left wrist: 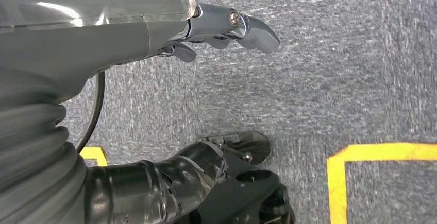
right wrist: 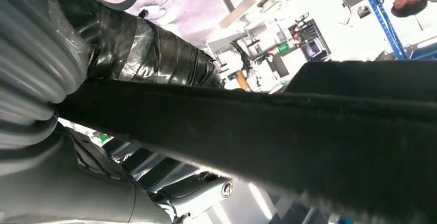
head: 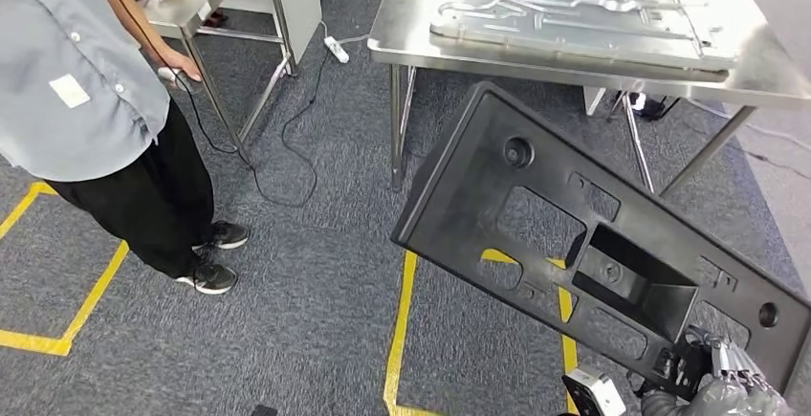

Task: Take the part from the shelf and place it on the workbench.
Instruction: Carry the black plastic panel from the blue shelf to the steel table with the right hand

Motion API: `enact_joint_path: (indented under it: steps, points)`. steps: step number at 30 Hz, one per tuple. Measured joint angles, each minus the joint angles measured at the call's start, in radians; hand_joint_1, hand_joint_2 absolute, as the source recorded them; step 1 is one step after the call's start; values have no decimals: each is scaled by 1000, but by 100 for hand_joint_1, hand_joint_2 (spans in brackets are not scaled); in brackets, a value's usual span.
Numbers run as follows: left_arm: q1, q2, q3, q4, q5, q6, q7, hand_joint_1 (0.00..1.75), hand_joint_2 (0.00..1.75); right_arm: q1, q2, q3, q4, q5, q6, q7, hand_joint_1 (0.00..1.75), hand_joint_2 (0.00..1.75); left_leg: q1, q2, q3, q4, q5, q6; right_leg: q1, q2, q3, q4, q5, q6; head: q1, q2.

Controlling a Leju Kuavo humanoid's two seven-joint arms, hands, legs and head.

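Fingers of the right hand are clamped on the lower edge of the black plastic panel, which is carried tilted above the grey carpeted floor, clear of any shelf. Ahead, the steel tabletop is seen, already bearing a flat stamped metal plate; the panel is not yet over it. The pick-up is judged done, while the approach and the set-down on the tabletop are left. A person in a grey shirt is seen standing at the left. Fingers of the left hand are held loosely apart above the floor, with nothing gripped.
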Motion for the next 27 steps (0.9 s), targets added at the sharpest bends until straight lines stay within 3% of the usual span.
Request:
enact_joint_path:
  steps: [2, 4, 7, 8, 9, 10, 12, 14, 17, 19, 20, 23, 24, 25, 27]
  points:
    - [0, 0, 0, 0, -1, -4, -1, 0, 175, 0, 0, 0, 4, -8, 0, -6, 171, 175, -1, 2, 3, -3, -2, -12, -1, 5, 1, -7, 3, -10, 0, 0]
    - [0, 1, 0, 0, -2, -5, -1, 0, 175, -1, 0, 0, 6, -17, 0, -8, 171, 175, -1, -1, -6, 25, -25, -20, -7, 7, 9, -21, 8, -23, -1, 0]
    - [1, 3, 0, 0, -2, -10, -1, 0, 175, -3, 0, 0, 9, -27, 0, -9, 171, 175, -1, -7, -88, 199, -114, -25, -6, 8, 14, -26, 10, -35, -3, 0]
    - [2, 3, 0, 0, -2, -13, 0, 0, 175, -3, 0, 0, 10, -29, 0, -9, 171, 175, -1, -7, -116, 251, -129, -26, -5, 10, 14, -25, 9, -37, -3, 0]
    - [3, 4, 0, 0, -2, -15, 0, 0, 175, -3, 0, 0, 12, -30, 0, -9, 171, 175, -1, -7, -129, 272, -125, -26, -4, 12, 15, -23, 7, -37, -3, 0]
    - [4, 5, 0, 0, -2, -17, 0, 0, 175, -3, 0, 0, 13, -30, 0, -9, 171, 175, -1, -7, -124, 254, -101, -26, -3, 14, 15, -21, 5, -37, -3, 0]
    - [3, 6, 0, 0, -3, -19, 1, 0, 175, -3, 0, 0, 14, -29, 0, -9, 171, 175, -1, -9, -69, 128, -31, -19, -2, 19, 18, -14, -1, -33, -2, 0]
    - [1, 8, 0, 0, -3, -20, 1, 0, 175, -3, 0, 1, 15, -27, 0, -9, 171, 175, -4, -13, -23, 25, 6, -10, 1, 22, 17, -5, -7, -24, -2, 0]
    - [1, 10, 0, 0, -4, -22, 1, 0, 175, -3, 0, 1, 15, -31, 0, -10, 171, 175, -7, -13, -16, 3, 10, 2, 1, 23, 15, -4, -10, -9, -2, 0]
    - [1, 9, 0, 0, -6, -22, 1, 0, 175, -4, 0, 1, 15, -40, 0, -10, 171, 175, -3, -11, -12, -6, 17, 12, -1, 21, 7, 19, -27, 4, -1, 0]
    - [0, 9, 0, 0, -8, -23, 0, 0, 175, -5, 0, 1, 15, -45, 0, -10, 171, 175, -1, -9, -10, -10, 20, 17, -3, 19, -9, 55, -49, 11, 0, 0]
    - [1, 9, 0, 0, -12, -25, 0, 0, 175, -6, -1, 1, 15, -62, 0, -10, 171, 175, 0, -6, -11, -11, 20, 21, -11, 14, -99, 236, -131, 26, 1, 0]
    - [1, 9, 0, 0, -13, -25, 0, 0, 175, -6, -1, 1, 15, -67, 0, -10, 171, 175, 0, -5, -10, -10, 18, 20, -14, 14, -118, 268, -133, 29, 1, 0]
    - [2, 9, 0, 0, -13, -25, 0, 0, 175, -6, -1, 1, 16, -72, 0, -10, 171, 175, 0, -5, -8, -10, 17, 19, -16, 13, -117, 260, -114, 30, 1, 0]
    - [1, 8, 0, 0, -14, -26, 0, 0, 175, -6, -1, 1, 16, -79, 0, -10, 171, 175, 1, -5, -1, -9, 11, 15, -19, 9, -64, 142, -41, 27, 1, 0]
